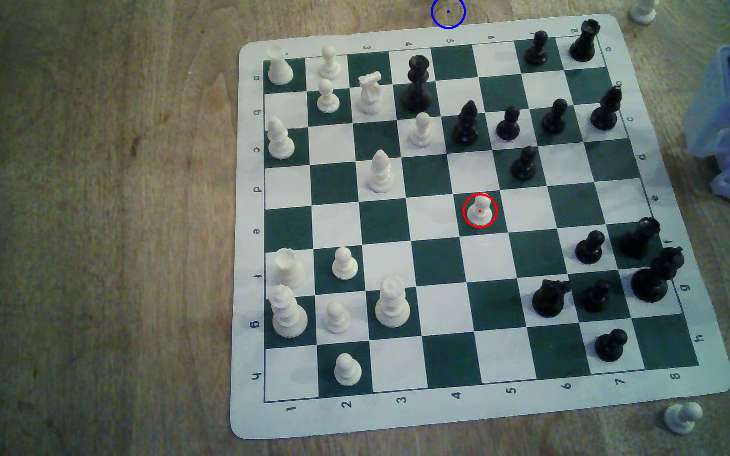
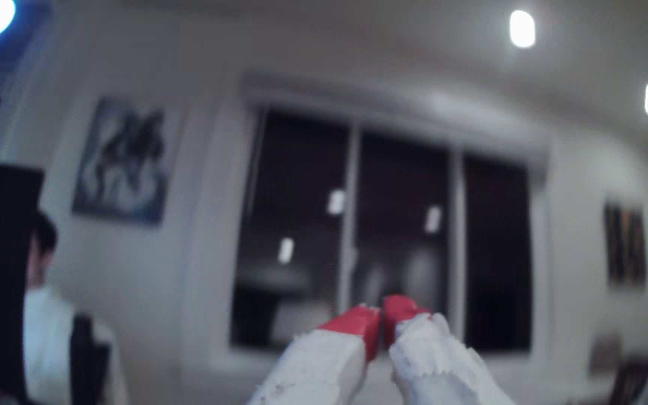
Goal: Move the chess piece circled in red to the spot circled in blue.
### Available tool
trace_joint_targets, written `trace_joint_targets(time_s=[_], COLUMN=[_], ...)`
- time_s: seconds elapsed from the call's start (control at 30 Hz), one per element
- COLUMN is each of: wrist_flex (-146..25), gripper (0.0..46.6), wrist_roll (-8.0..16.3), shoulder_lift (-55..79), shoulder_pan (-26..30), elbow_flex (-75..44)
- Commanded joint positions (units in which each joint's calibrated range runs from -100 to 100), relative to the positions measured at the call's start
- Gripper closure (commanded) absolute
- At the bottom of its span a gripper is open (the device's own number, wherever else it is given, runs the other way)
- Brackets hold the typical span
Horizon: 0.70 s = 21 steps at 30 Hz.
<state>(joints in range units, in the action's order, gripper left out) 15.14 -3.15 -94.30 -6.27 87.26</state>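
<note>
white pawn upright, dark square, red-ringed | blue-ringed spot bare wood beyond board

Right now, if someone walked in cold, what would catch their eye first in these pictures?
Probably the white pawn ringed in red, alone on a dark square near the middle of the chessboard. Next, the blue circle on bare wood just past the board's far edge in the exterior view. In the wrist view, the gripper with red tips nearly together points at a dark window.

Blue-ringed spot cropped; claw blurred.
</note>
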Motion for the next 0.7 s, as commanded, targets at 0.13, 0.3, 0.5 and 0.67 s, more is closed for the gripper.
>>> trace_joint_targets(time_s=[0.13,0.3,0.5,0.67], wrist_flex=[-58.8,-72.1,-72.5,-71.8], gripper=[41.1,38.0,25.2,24.6], wrist_roll=[7.2,9.8,13.2,13.3], shoulder_lift=[9.8,18.3,31.7,39.8], shoulder_pan=[5.5,13.2,18.2,21.3], elbow_flex=[-27.0,-29.8,-29.7,-31.0])
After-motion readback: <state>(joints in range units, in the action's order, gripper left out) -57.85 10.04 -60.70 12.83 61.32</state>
